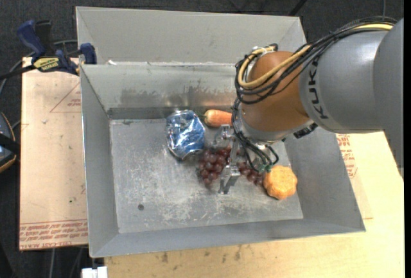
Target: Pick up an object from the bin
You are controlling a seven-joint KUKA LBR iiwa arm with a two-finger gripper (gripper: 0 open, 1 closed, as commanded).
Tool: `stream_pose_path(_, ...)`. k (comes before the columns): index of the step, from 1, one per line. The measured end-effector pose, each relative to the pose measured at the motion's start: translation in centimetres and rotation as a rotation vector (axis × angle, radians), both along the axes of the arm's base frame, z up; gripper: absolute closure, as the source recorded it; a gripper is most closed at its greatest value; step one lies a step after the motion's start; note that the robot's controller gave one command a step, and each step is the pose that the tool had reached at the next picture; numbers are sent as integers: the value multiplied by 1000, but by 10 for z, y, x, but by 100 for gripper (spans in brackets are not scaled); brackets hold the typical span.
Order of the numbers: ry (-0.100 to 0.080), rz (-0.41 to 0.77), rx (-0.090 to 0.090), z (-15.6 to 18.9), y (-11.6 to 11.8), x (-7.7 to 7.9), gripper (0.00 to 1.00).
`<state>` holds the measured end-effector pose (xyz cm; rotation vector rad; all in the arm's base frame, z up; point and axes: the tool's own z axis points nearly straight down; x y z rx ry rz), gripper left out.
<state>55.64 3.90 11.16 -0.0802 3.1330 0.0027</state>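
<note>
My arm in from right, wrist pointing down. Hand (226,179) low over dark grape bunch (210,164) mid-bin, beside blue crumpled bag (185,133). Apart or together: cannot tell.

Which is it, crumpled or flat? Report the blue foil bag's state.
Crumpled: the blue foil bag is bunched into shiny folds on the bin floor.
</note>
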Motion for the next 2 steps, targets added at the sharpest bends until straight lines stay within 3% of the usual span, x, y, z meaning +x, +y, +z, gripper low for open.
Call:
stream_pose_path(1,1,140,0,-35,-24,31,0)
stream_pose_path(2,-1,45,5,-36,-33,37,0)
